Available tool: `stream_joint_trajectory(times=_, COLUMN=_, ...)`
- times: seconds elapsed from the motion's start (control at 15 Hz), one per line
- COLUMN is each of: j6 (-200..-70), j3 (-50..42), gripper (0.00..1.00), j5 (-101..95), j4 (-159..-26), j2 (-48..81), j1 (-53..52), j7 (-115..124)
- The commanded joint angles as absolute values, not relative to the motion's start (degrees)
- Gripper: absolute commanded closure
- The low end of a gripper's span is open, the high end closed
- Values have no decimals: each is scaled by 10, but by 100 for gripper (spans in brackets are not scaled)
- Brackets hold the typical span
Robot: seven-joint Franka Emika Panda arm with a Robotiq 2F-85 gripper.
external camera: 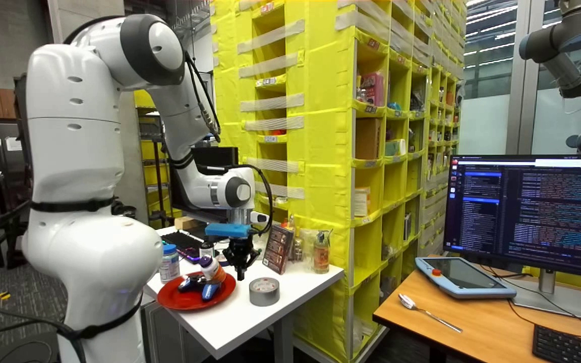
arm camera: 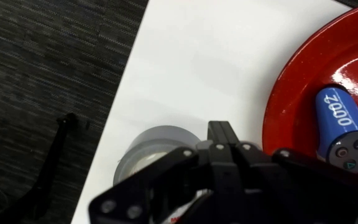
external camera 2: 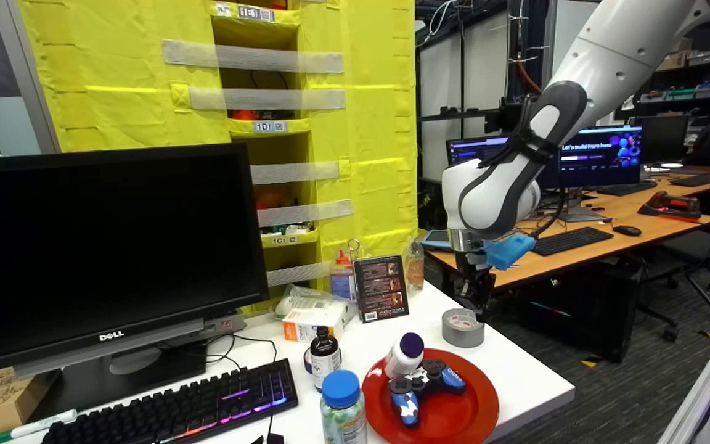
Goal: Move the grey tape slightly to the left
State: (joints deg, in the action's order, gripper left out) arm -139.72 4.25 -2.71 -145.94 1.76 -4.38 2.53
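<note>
on the worktop (external camera 2: 530, 385): handling and hold points of the grey tape (external camera: 264, 296)

location: the grey tape lies flat near an edge of the worktop, beside the red plate (arm camera: 273, 124) and apart from it.

status: the claw (arm camera: 220, 132) hangs over the worktop with its fingers pressed together, nothing visible between them. in the wrist view the tips stand on the plate side of the tape; whether they touch it cannot be told.

handling: the tape should prove fairly light, stiff and hard to damage. its outer wall looks smooth, so a glancing touch may skid. being low and broad, it should slide rather than topple.

hold points: for a slight shift, a level push low on the outer wall with the fingers together should suffice. for a lift, the fingers should be parted and set astride the ring wall, one inside and one outside. the centre shows pale with reddish marks, and whether it is open to a finger is unclear; if blocked, the outer wall should be taken from opposite sides, provided the claw spans it.
</note>
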Motion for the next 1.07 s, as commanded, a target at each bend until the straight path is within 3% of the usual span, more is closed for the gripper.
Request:
stream_joint_trajectory(times=0.0, j6=-1420, j3=36, gripper=100, j5=-21, j4=-1448, j2=52, j1=-38, j7=23)
stream_joint_trajectory(times=1.0, j6=-1432, j3=29, gripper=100, j5=-51, j4=-1363, j2=117, j1=-46, j7=39)
